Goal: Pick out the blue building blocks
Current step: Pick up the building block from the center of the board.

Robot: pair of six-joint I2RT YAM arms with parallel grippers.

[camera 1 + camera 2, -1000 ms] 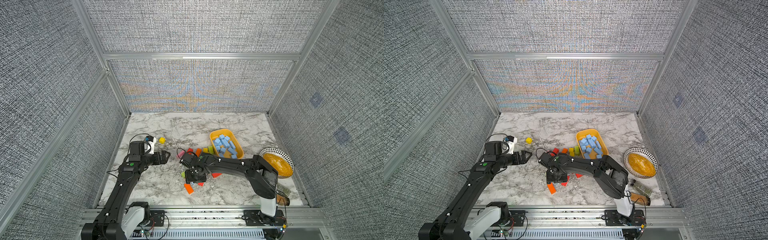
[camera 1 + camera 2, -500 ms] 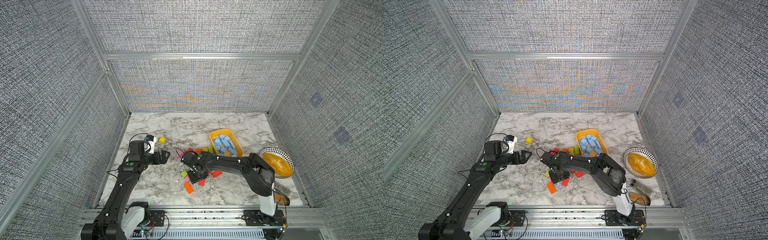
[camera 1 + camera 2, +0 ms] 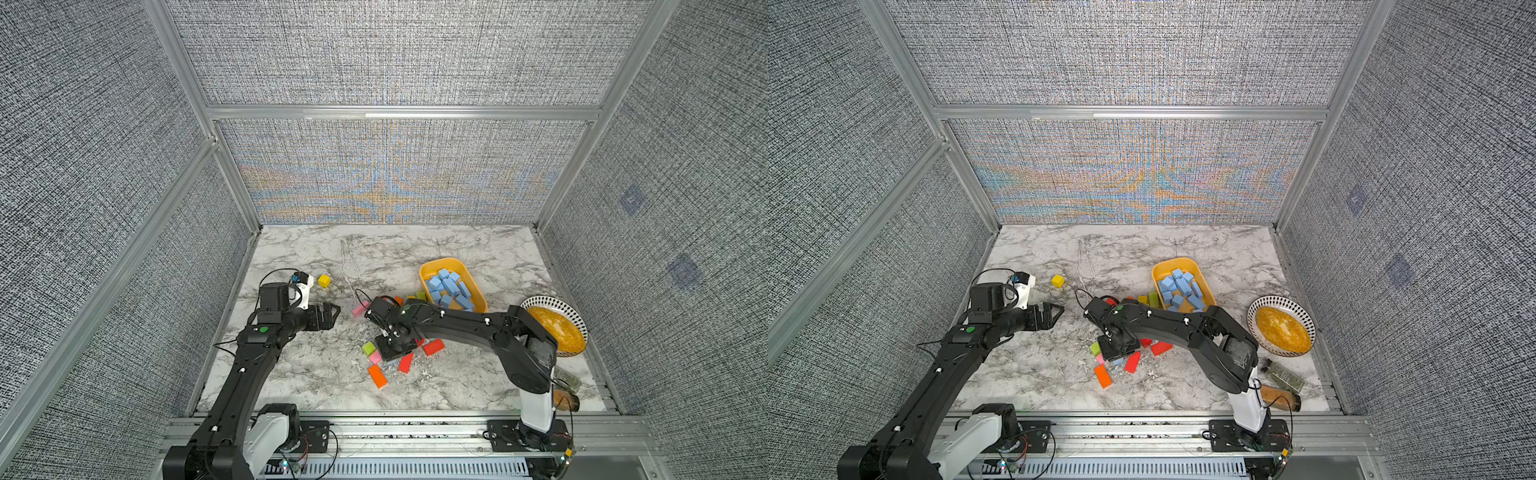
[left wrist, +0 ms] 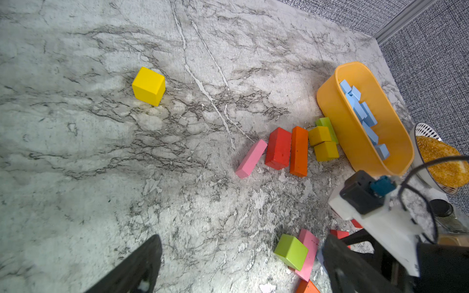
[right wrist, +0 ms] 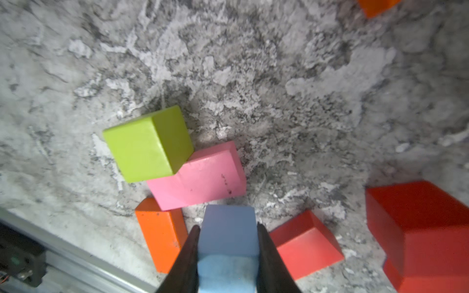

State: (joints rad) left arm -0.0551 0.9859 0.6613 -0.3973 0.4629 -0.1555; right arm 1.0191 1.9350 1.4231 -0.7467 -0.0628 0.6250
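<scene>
A blue building block point(image 5: 228, 218) lies on the marble among other coloured blocks. My right gripper point(image 5: 227, 228) is shut on it, one black finger pressed to each side. In both top views the right gripper point(image 3: 392, 351) point(image 3: 1116, 353) points down over that cluster and hides most of the block. Several more blue building blocks point(image 3: 449, 286) point(image 3: 1179, 286) point(image 4: 363, 114) fill the yellow tub point(image 3: 428, 270) point(image 3: 1160, 270) point(image 4: 330, 101). My left gripper point(image 3: 332, 311) point(image 3: 1057, 309) point(image 4: 242, 238) hovers open to the left of the cluster, with nothing between its fingers.
A green cube point(image 5: 149, 144), a pink brick point(image 5: 200, 175), an orange brick point(image 5: 162, 233) and red bricks point(image 5: 304, 243) crowd the held block. A yellow cube point(image 3: 324, 281) sits alone. A row of coloured bricks point(image 4: 279, 149) lines the tub. A bowl of grains point(image 3: 555, 326) and bottles point(image 3: 1281, 376) stand at the right.
The right gripper's jaws have narrowed onto the blue block, and its wrist has shifted slightly over the cluster. The left arm has not moved.
</scene>
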